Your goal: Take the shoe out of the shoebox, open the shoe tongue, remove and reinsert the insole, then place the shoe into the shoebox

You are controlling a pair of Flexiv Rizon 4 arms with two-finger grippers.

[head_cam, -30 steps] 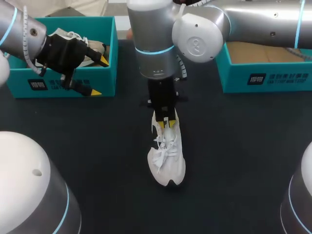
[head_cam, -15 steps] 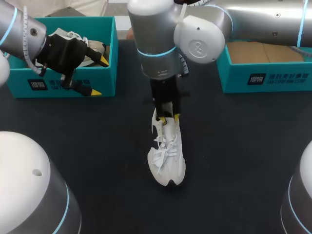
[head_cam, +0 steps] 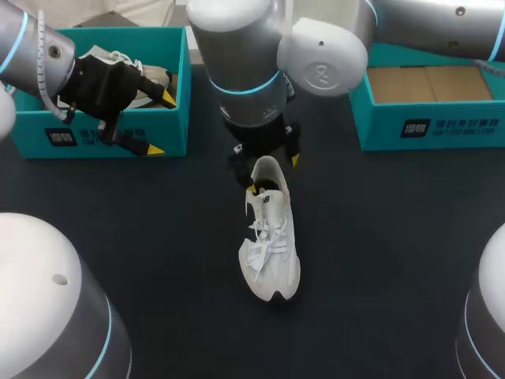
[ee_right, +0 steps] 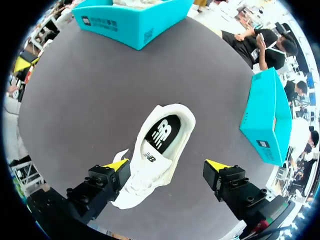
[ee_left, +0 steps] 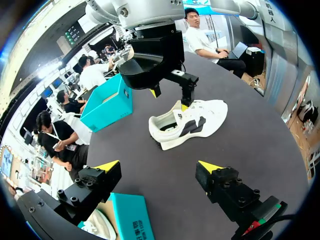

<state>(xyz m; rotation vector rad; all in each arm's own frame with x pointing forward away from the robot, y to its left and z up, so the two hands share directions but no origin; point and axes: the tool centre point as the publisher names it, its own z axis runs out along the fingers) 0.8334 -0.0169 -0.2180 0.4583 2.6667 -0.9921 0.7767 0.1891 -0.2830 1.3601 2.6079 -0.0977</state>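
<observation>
While checking containers first, found left box (head_cam: 102, 136) holding a second shoe (head_cam: 118, 58), white and laced, partly hidden behind left gripper (head_cam: 162, 124). Found right box (head_cam: 426, 126) showing only a brown card floor. Logged both boxes as teal card, rectangular, straight-walled, open-topped, with dark print on the front wall. Logged shoe (head_cam: 270, 237) outside both boxes, upright on its sole on table (head_cam: 379, 253) between them, toe toward the robot. Noted white fabric upper, white laces, rounded toe, and dark side panels in the left wrist view. Noted dark insole (ee_right: 162, 132) with a white mark, visible through the opening. Noted table as dark, matte, flat. Recorded left gripper above the front wall of left box, fingers spread wide, holding nothing. Recorded right gripper (head_cam: 272, 174) over the heel, fingers wide to either side of it, gripping nothing. Could not tell contact with the shoe.
</observation>
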